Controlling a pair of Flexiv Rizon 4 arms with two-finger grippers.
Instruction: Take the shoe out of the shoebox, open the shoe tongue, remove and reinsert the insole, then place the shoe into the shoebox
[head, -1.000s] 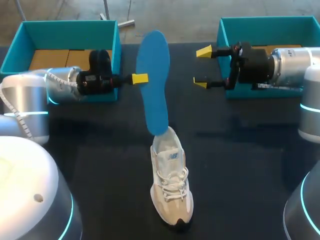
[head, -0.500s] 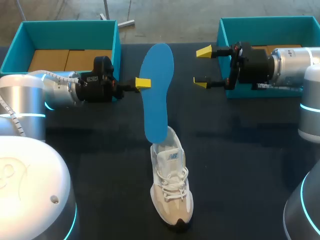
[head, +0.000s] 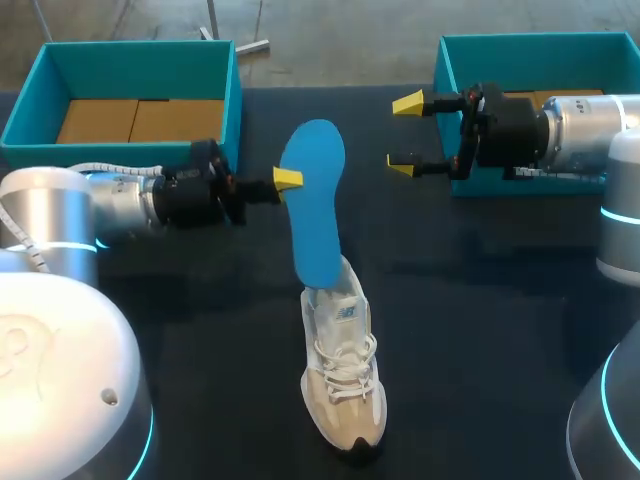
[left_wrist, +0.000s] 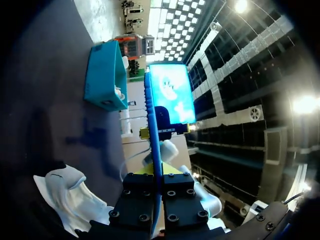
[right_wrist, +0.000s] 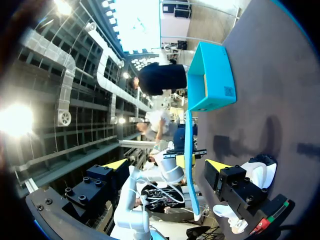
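A white shoe (head: 343, 375) stands upright on the dark table, toe toward the near edge. A blue insole (head: 313, 195) rises steeply from its opening, lower end inside the heel. My left gripper (head: 287, 180) is shut on the insole's left edge, about halfway up. The left wrist view shows the insole (left_wrist: 155, 135) edge-on between the fingers of that gripper (left_wrist: 156, 169), with the shoe (left_wrist: 70, 192) below and beside it. My right gripper (head: 404, 135) hangs open beside the right box, apart from the insole. From the right wrist, the insole (right_wrist: 189, 160) stands ahead of the gripper (right_wrist: 167, 165).
Two teal shoeboxes sit at the back: the left box (head: 140, 60) behind my left arm, the right box (head: 520, 50) under my right arm. Bare dark table lies on both sides of the shoe and toward the near edge.
My left gripper has come down and toward the near side with the insole. The insole's top has dropped and its lower end has slid deeper into the shoe. The right arm has stayed still.
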